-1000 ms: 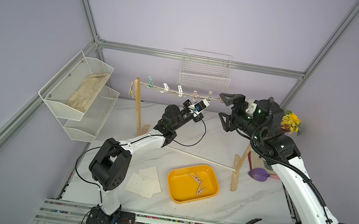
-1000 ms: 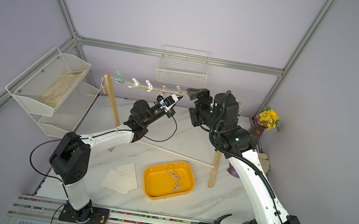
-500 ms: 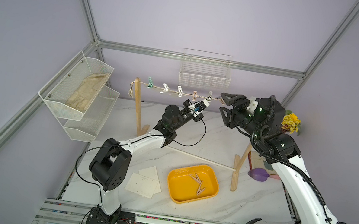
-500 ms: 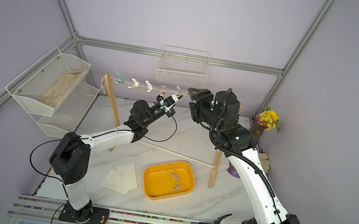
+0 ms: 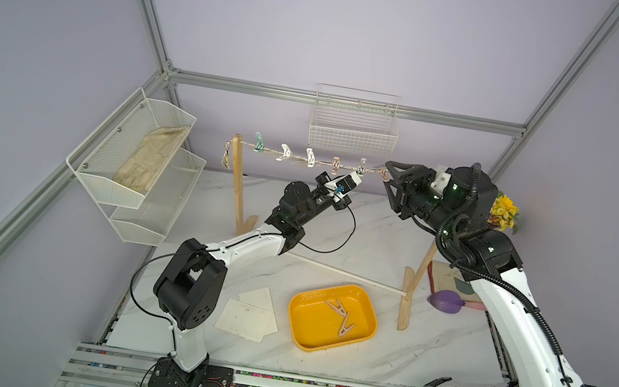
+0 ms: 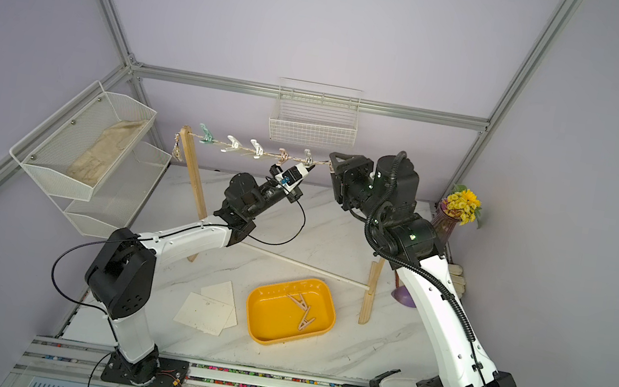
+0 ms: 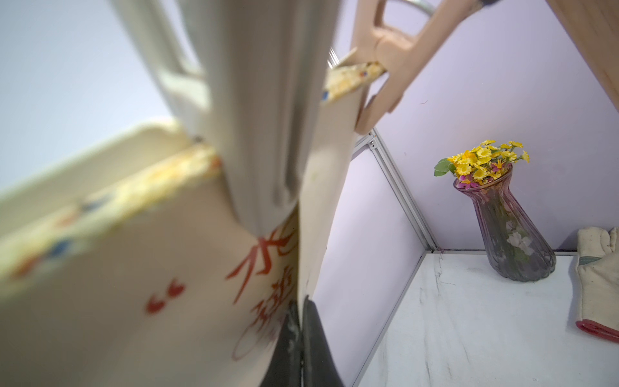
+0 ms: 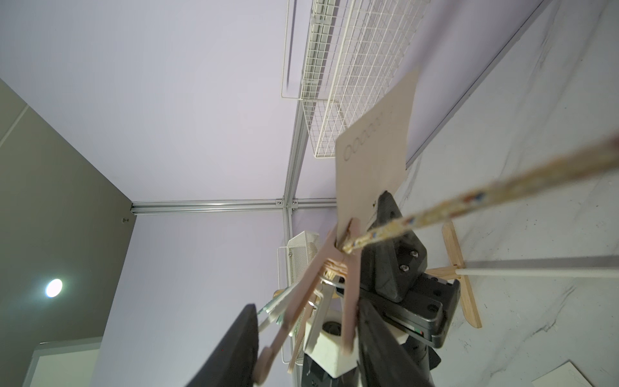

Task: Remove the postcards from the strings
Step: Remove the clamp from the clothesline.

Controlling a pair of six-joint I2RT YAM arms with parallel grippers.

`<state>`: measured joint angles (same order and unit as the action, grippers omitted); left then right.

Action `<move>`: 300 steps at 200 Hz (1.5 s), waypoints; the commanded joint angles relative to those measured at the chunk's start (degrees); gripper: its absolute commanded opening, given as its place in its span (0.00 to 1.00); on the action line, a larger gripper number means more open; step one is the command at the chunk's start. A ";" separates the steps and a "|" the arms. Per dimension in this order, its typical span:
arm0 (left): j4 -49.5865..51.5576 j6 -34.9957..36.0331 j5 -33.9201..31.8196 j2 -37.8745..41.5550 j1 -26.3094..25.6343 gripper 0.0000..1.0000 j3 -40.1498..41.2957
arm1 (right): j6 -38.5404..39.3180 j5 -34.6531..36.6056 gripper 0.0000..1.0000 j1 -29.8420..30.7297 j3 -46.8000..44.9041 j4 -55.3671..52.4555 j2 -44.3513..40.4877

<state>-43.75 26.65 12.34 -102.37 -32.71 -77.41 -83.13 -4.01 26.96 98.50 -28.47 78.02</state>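
At the right end of the rope, one postcard hangs pinned, pointing down.
The left gripper clamps its lower edge. The right gripper is closing on the wooden clothespin above, and the card's long side appears vertical.

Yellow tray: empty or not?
Not empty: wooden clothespins lie inside the yellow tray, seen in both top views.

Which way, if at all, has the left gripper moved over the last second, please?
No, it hasn't moved: in a top view the left gripper stays below the wall basket, equally far from the wooden post.
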 commanded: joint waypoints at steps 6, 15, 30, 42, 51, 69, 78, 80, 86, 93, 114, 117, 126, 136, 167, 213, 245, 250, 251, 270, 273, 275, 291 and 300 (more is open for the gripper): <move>-2.13 0.68 -0.61 0.32 -0.33 0.03 -2.96 | -3.07 -0.80 0.46 -0.58 2.12 0.33 0.20; -2.13 0.68 -0.48 0.31 -0.34 0.02 -2.97 | -3.00 -0.98 0.46 -0.59 2.12 0.26 1.38; -1.96 0.81 -0.47 0.25 -0.34 0.02 -3.09 | -3.07 -1.47 0.46 -0.55 2.40 0.01 1.88; -1.90 0.86 -0.30 0.25 -0.41 0.02 -3.03 | -3.05 -1.68 0.47 -0.59 2.77 -0.29 2.28; -1.77 0.95 -0.30 0.32 -0.38 0.02 -3.04 | -2.94 -1.76 0.48 -0.58 3.12 -0.56 2.57; -1.78 1.07 -0.30 0.15 -0.43 0.02 -3.04 | -2.84 -2.09 0.49 -0.52 3.54 -1.18 3.25; -1.84 1.06 -0.30 0.15 -0.43 0.02 -3.14 | -2.84 -2.32 0.49 -0.59 3.79 -1.38 3.60; -1.82 1.04 -0.30 0.15 -0.47 0.02 -3.13 | -2.83 -2.43 0.49 -0.59 3.80 -1.38 3.62; -1.74 1.03 -0.30 0.15 -0.49 0.02 -3.15 | -2.83 -2.41 0.49 -0.58 3.80 -1.44 3.79; -1.71 1.04 -0.30 0.18 -0.51 0.02 -3.11 | -2.84 -2.56 0.49 -0.59 3.83 -1.35 3.89; -1.73 1.11 -0.30 0.16 -0.47 0.02 -3.06 | -2.75 -2.83 0.49 -0.59 3.89 -1.57 4.16; -1.66 1.07 -0.30 0.20 -0.51 0.02 -3.02 | -2.76 -2.90 0.49 -0.54 3.94 -1.59 4.16; -1.76 1.11 -0.40 0.11 -0.51 0.02 -3.03 | -2.58 -2.95 0.49 -0.58 3.91 -1.75 4.20; -1.66 1.06 -0.41 0.07 -0.51 0.02 -3.13 | -2.32 -2.99 0.49 -0.59 4.01 -2.13 4.16; -1.77 0.95 -0.39 0.01 -0.50 0.02 -3.23 | -1.68 -3.01 0.44 -0.55 4.00 -3.06 3.90; -1.68 0.86 -0.49 0.19 -0.60 0.02 -3.20 | -1.54 -3.06 0.35 -0.60 3.79 -3.00 3.70; -1.65 0.85 -0.56 0.41 -0.60 0.02 -3.10 | -1.33 -2.86 0.31 -0.68 3.92 -3.01 3.44; -1.62 0.79 -0.42 0.48 -0.60 0.02 -2.99 | -1.18 -2.92 0.30 -0.68 4.00 -3.05 3.37; -1.61 0.78 -0.45 0.45 -0.60 0.02 -3.00 | -1.17 -2.93 0.30 -0.68 4.08 -3.02 3.37; -1.61 0.53 -0.30 0.59 -0.63 0.02 -2.64 | -0.98 -2.67 0.27 -0.77 4.41 -3.00 3.06; -1.68 0.53 -0.23 0.68 -0.68 0.02 -2.58 | -1.00 -2.67 0.27 -0.77 4.42 -3.00 3.02; -1.62 0.58 -0.21 0.70 -0.69 0.02 -2.47 | -0.96 -2.67 0.27 -0.77 4.40 -3.08 2.95; -1.74 0.54 -0.21 0.85 -0.73 0.02 -2.07 | -0.92 -2.67 0.24 -0.84 4.19 -3.12 2.62; -1.69 0.55 -0.25 0.99 -0.69 0.02 -1.83 | -0.94 -2.77 0.23 -0.94 3.91 -3.16 2.40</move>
<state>-42.68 26.83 11.55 -102.37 -32.88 -77.43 -82.00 -7.14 26.61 101.23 -31.38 81.65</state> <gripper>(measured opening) 0.047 0.248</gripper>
